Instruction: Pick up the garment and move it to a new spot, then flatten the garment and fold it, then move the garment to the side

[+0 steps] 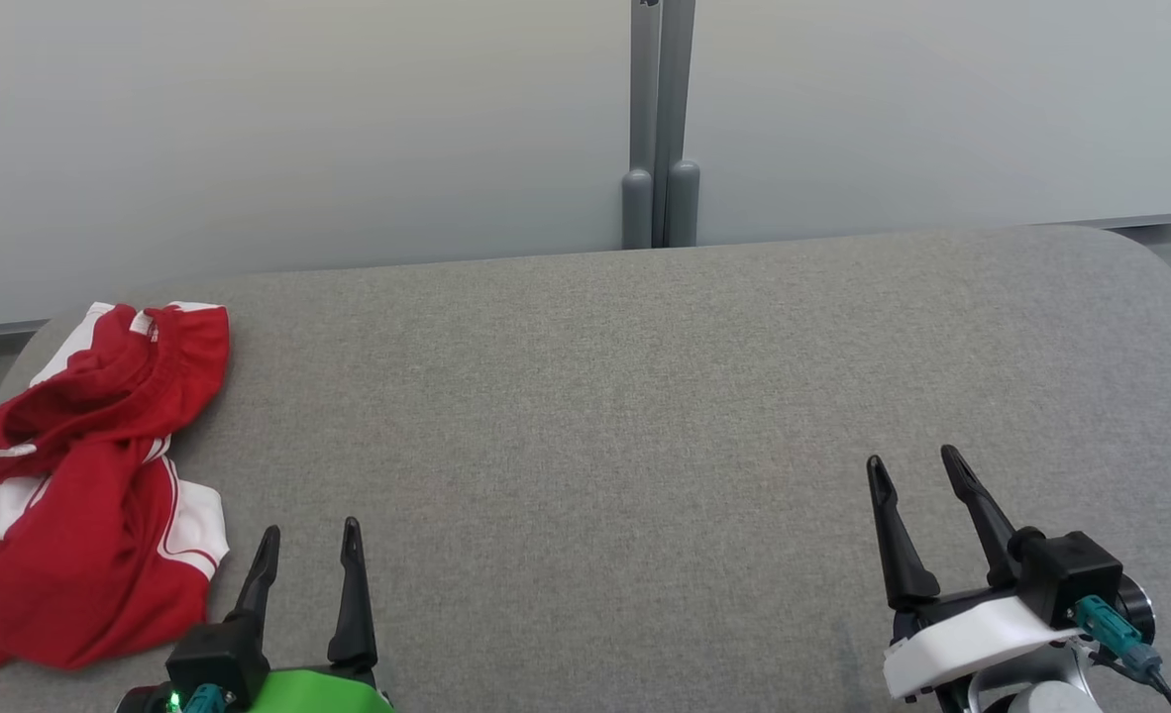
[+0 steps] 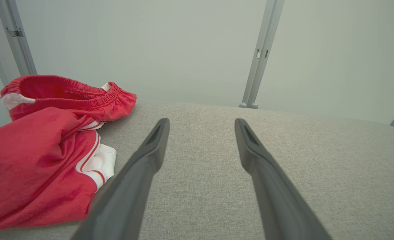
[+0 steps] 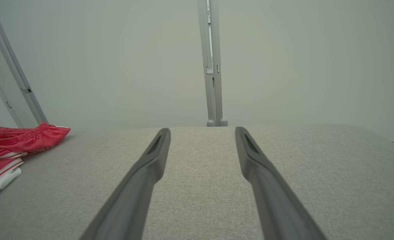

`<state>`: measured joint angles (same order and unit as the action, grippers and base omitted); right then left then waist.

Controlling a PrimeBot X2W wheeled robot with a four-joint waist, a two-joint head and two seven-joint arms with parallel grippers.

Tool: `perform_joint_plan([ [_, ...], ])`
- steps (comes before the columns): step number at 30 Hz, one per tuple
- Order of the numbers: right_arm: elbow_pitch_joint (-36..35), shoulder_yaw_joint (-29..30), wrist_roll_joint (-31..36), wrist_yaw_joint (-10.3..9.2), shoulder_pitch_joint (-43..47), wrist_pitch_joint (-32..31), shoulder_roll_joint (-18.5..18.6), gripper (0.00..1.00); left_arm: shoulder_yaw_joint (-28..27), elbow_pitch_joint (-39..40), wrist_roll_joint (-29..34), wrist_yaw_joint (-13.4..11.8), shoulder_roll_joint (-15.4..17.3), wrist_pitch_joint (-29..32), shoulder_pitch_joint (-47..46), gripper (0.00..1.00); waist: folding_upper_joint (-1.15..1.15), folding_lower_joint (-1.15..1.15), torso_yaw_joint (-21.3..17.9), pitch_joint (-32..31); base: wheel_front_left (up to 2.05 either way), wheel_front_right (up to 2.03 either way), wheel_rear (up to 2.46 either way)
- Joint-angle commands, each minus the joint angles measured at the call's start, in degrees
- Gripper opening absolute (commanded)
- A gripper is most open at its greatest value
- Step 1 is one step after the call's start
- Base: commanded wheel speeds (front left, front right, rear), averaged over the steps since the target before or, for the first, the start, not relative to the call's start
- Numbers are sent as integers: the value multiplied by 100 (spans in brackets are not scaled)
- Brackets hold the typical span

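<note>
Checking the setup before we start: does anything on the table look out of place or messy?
Only the red shorts: they lie crumpled and twisted at the left edge of the grey table, waistband bunched up, perhaps overhanging it. Nothing else stands out.

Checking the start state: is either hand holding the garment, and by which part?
Nothing held: left hand and right hand are open; garment lies untouched.

Head view high, angled down over table; wrist views low, forward-facing; all share garment.
</note>
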<state>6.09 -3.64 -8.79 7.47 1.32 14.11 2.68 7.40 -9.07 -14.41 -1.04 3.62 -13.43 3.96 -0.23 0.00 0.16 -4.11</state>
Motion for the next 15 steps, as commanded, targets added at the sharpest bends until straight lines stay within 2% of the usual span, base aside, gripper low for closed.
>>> perform_joint_plan([
  [1,-32,-14,102,4,27,38,32,100,7,37,89,-36,46,-33,72,100,21,0,2,-4,0,0,0],
  [9,29,-41,286,4,90,122,35,100,64,75,308,-87,62,-69,157,100,23,0,4,-60,0,0,0],
  [15,110,-24,99,4,110,115,34,100,73,86,226,-106,75,-53,187,100,23,0,5,-82,0,0,0],
])
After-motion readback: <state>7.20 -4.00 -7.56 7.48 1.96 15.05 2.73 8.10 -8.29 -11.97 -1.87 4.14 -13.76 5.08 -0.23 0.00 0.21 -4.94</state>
